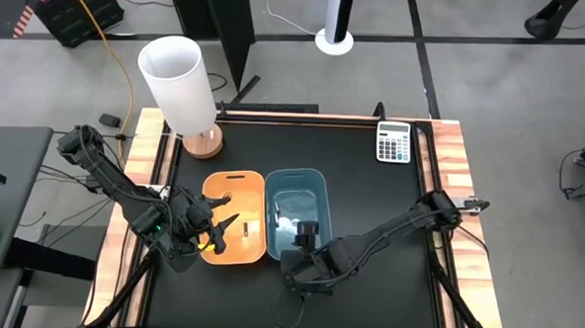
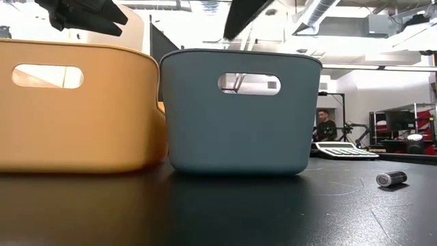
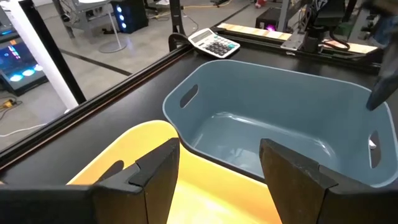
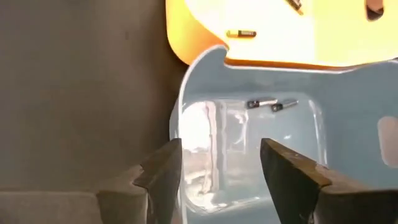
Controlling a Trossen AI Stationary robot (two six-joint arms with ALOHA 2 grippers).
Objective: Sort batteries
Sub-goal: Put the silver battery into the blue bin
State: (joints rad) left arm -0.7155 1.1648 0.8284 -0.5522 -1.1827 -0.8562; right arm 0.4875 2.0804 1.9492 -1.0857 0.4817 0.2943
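Your left gripper (image 1: pixel 213 235) hangs over the orange bin (image 1: pixel 233 217), fingers spread and holding nothing. Your right gripper (image 1: pixel 304 234) hangs over the blue bin (image 1: pixel 295 211), beside the orange one, jaws also apart and empty. Two slim silvery batteries (image 4: pixel 270 104) lie in the blue bin; a dark one (image 4: pixel 241 33) lies in the orange bin. Another battery (image 2: pixel 392 179) lies on the table (image 1: pixel 370 197), well clear of the blue bin.
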